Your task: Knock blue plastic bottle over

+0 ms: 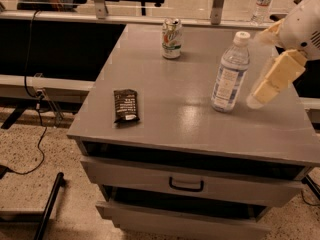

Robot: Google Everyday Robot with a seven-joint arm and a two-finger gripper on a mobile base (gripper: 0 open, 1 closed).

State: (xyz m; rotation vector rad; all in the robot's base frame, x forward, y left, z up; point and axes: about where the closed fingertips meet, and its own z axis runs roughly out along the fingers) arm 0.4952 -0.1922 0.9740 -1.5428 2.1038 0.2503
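The blue plastic bottle (230,73) stands upright on the right part of the grey cabinet top (170,94). It is clear and bluish, with a white cap and a white-and-blue label. My gripper (262,90) comes in from the right edge, cream-coloured, slanting down toward the bottle's lower half. Its tip is just right of the bottle, a small gap apart, high over the cabinet top.
A green-and-white soda can (171,38) stands at the back middle of the top. A dark snack packet (125,105) lies at the front left. A small distant bottle (263,3) stands behind. A drawer with a black handle (186,185) is below. Cables lie on the floor at left.
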